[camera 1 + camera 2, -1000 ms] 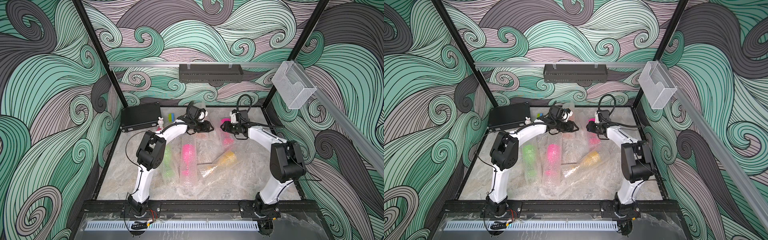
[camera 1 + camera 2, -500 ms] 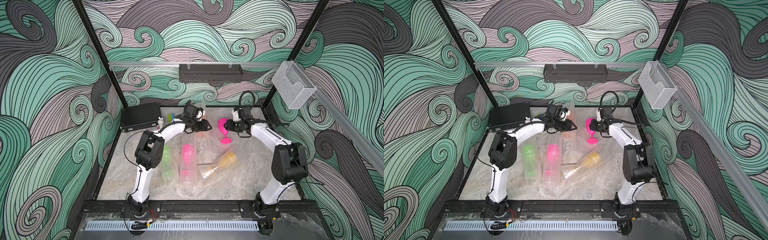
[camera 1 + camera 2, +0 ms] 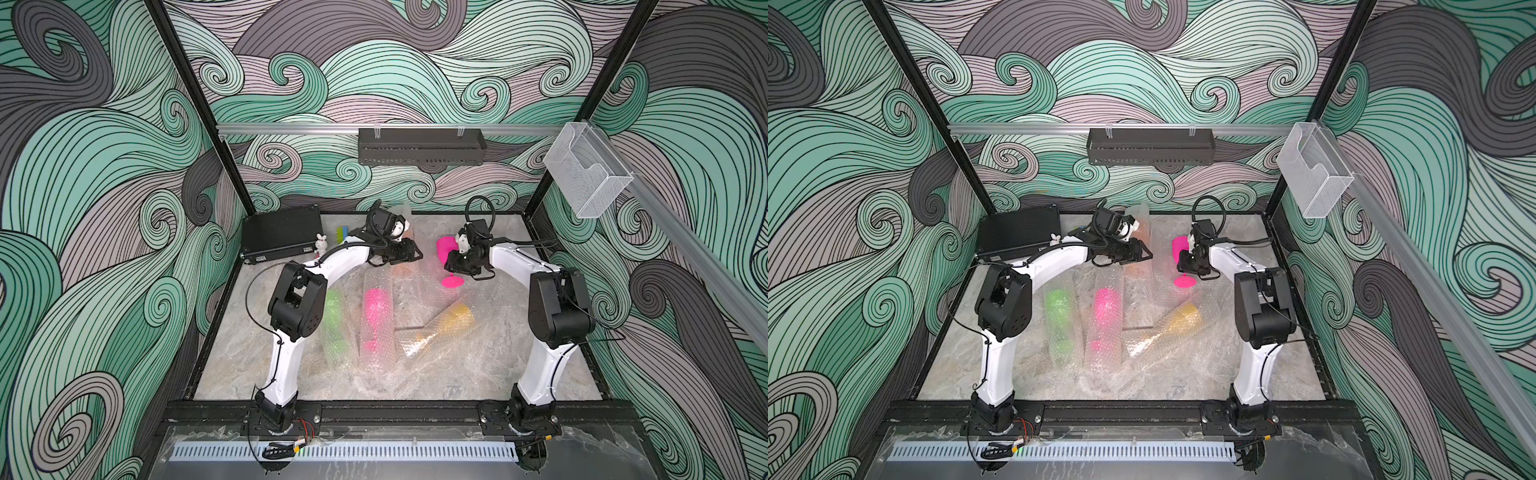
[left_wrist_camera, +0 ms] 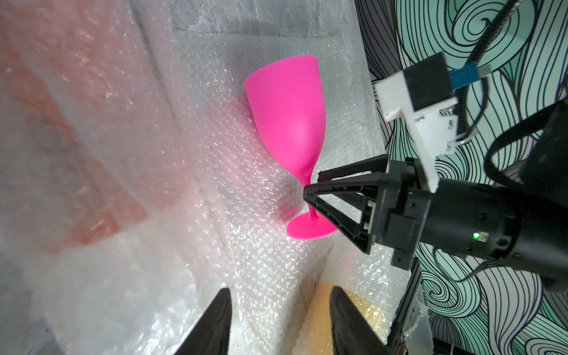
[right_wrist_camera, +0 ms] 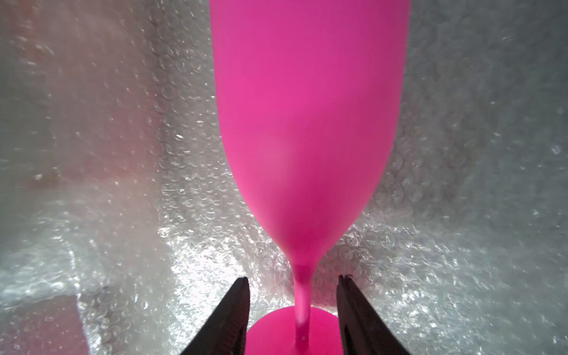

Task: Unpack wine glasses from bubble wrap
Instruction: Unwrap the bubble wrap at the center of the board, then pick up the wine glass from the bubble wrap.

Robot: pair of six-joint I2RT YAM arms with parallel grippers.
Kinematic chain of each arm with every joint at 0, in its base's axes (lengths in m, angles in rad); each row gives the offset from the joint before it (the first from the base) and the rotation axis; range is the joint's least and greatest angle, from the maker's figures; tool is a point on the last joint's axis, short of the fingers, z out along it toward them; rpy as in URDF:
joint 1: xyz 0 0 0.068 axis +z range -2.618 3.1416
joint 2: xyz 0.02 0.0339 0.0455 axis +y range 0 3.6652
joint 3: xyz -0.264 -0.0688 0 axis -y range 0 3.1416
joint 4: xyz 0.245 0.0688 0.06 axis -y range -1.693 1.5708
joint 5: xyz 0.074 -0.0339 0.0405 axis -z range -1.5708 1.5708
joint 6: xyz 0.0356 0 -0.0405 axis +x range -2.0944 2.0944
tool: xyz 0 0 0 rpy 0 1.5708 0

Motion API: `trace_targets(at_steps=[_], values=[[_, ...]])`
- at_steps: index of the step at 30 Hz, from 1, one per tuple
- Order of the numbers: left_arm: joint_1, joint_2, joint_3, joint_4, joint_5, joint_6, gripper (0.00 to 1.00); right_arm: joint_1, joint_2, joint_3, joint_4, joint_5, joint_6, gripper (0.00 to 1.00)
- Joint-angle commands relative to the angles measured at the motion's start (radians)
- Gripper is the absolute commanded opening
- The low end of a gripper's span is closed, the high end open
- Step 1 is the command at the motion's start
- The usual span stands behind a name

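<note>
Progress: one goblet of five is out of its wrap, and four are left to do.

Item 1, done. The bare pink goblet (image 3: pixel 448 253) lies on its side with no wrap around it, on a flattened sheet of bubble wrap (image 4: pixel 246 172). The right pincer (image 5: pixel 294 278) sits level with the stem. Its jaws are spread, one on each side of the stem, with a visible gap on both sides. The goblet is therefore judged not yet held and lying by itself.

Item 2, pending. The left pincer (image 4: pixel 280 290) is also spread and holds nothing; the bare pink goblet and the right pincer are beyond its tips. The orange goblet (image 3: pixel 1141 232) lies inside its tube right at this pincer, passing beneath it in both top views. Whether they touch cannot be told.

Items 3 to 5, pending. The lime green goblet (image 3: pixel 334 316), the second pink goblet (image 3: pixel 376 313) and the yellow goblet (image 3: pixel 453 320) each lie on their sides in closed tubes on the tabletop (image 3: pixel 478 374). All three are well apart from both pincers, on the side towards the arm bases.

Assessment: the task is at an early stage. The orange tube is the closest candidate for the left pincer. The emptied sheet is not cleared away.
</note>
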Motion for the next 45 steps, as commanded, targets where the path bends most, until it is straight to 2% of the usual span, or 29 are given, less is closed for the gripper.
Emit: trace_targets(at_steps=[1,4,13,20,27,32,39,45], values=[[0.011,-0.052,0.013,-0.016,0.018,-0.017,0.51,0.01,0.025,0.028,-0.01,0.025,0.001,0.48],[0.011,-0.054,0.007,-0.011,0.018,-0.019,0.51,0.011,0.053,0.043,-0.005,0.022,0.006,0.42],[0.012,-0.058,0.003,-0.002,0.034,-0.031,0.5,0.013,0.101,0.053,0.005,0.018,0.006,0.33],[0.019,-0.069,0.006,-0.016,0.047,-0.035,0.5,0.014,0.074,0.025,0.044,0.013,-0.018,0.21],[0.049,-0.094,0.03,-0.025,0.089,-0.062,0.5,0.011,-0.012,-0.039,0.112,0.017,-0.067,0.2],[0.082,-0.12,0.053,-0.028,0.137,-0.092,0.5,0.015,-0.09,-0.1,0.229,-0.052,-0.114,0.19],[0.144,-0.161,0.071,-0.028,0.167,-0.159,0.5,0.062,-0.2,-0.241,0.445,-0.033,-0.255,0.19],[0.173,-0.176,0.104,-0.055,0.186,-0.17,0.5,0.127,-0.276,-0.367,0.645,-0.015,-0.398,0.2]])
